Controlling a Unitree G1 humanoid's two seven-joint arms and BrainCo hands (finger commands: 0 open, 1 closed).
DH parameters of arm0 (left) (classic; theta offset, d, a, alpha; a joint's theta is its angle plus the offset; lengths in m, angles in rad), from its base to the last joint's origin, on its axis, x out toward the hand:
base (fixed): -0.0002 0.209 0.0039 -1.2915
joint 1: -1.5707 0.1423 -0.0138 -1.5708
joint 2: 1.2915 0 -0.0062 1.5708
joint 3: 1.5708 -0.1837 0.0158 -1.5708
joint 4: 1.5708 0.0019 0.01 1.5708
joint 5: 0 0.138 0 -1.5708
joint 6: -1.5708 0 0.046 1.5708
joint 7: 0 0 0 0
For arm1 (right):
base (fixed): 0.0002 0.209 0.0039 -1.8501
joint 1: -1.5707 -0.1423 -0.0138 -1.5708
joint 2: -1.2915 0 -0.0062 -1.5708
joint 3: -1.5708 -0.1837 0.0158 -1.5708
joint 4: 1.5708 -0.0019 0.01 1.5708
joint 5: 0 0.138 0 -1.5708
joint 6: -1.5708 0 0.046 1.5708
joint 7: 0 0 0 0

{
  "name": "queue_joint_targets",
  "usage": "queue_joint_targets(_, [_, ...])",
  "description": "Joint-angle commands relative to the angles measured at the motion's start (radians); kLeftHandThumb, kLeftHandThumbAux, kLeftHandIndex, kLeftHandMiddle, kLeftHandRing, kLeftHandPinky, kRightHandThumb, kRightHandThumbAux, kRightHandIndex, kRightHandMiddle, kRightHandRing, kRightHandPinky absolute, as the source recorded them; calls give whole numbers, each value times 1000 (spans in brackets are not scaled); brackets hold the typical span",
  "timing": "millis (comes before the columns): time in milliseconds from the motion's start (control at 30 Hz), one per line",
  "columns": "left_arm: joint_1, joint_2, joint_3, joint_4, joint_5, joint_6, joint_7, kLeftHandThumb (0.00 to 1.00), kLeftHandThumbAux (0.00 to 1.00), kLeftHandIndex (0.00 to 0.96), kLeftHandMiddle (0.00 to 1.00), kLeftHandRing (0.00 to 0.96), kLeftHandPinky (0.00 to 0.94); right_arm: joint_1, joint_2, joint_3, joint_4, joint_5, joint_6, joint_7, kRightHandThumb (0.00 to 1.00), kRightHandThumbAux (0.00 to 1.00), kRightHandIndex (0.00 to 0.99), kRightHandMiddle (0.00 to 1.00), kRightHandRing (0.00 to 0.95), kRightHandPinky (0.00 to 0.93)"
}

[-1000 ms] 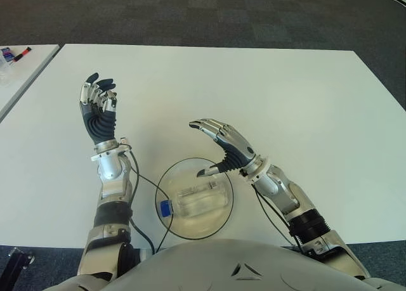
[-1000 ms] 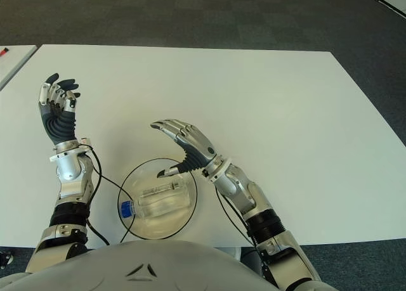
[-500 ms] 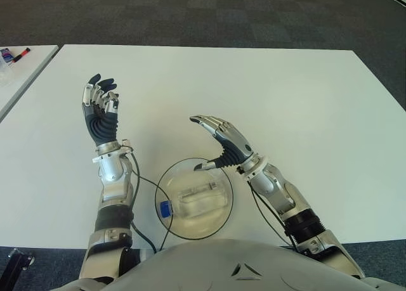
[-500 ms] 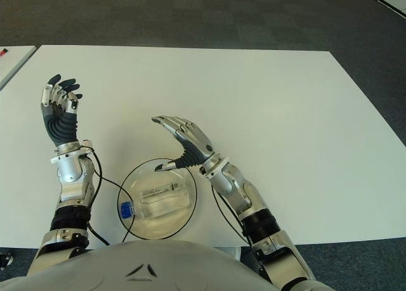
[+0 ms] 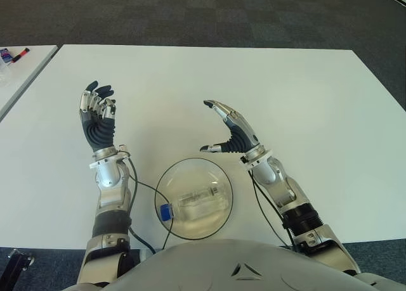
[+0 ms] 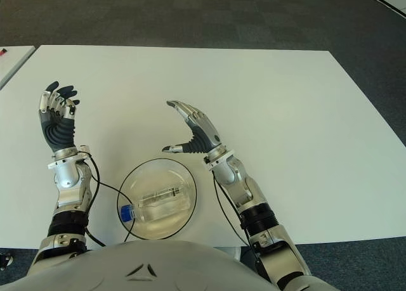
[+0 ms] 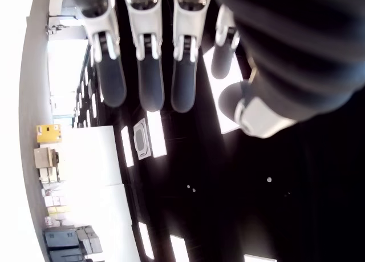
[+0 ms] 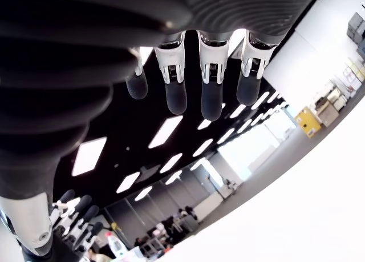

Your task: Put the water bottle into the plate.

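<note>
While the white tabletop (image 5: 304, 94) spreads wide and matte under everything, the job looks as good as finished: the bottle (image 5: 196, 200) lies on its side inside the plate (image 5: 216, 172), near the robot's edge of the tabletop. Both arms are up and clear. The right robot hand (image 5: 229, 131) is raised beyond the plate's far right rim, fingers spread, thumb out, nothing in it; its wrist view shows four straight fingers against a ceiling. The left robot hand (image 5: 96, 115) stands upright, well left of the plate, palm facing the camera, fingers loosely extended and empty too.

By my reading, the release is done and what is left is only a retreat; the next move calls for pulling the right arm back without sweeping low over the plate's rim.

The plate is a clear, glassy, shallow round dish with a thin dark edge. The bottle is a clear plastic cylinder, smooth, with a blue cap (image 5: 165, 210) pointing to the left rim. A thin black cable (image 5: 143, 185) loops beside the plate.
</note>
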Motion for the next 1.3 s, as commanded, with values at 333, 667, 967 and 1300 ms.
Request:
queue_joint_targets(333, [17, 17, 14, 39, -14, -10, -17, 612, 636, 199, 308, 320, 343, -8, 25, -19, 11, 42, 100, 15, 43, 694, 10, 131, 180, 230])
queue_joint_targets(667, [9, 41, 23, 75, -25, -23, -33, 580, 611, 195, 310, 326, 350, -31, 36, -36, 48, 56, 119, -1, 135, 765, 15, 135, 185, 245])
queue_joint_targets(967, [-3, 61, 42, 138, -48, -49, -50, 541, 575, 187, 300, 323, 353, -93, 76, -93, 172, 184, 164, 37, 166, 810, 1, 93, 127, 163])
queue_joint_targets(1300, [-21, 75, 55, 220, -63, -94, -55, 517, 561, 192, 309, 328, 357, -224, 216, -266, 510, 525, 232, 180, 96, 792, 0, 23, 40, 77])
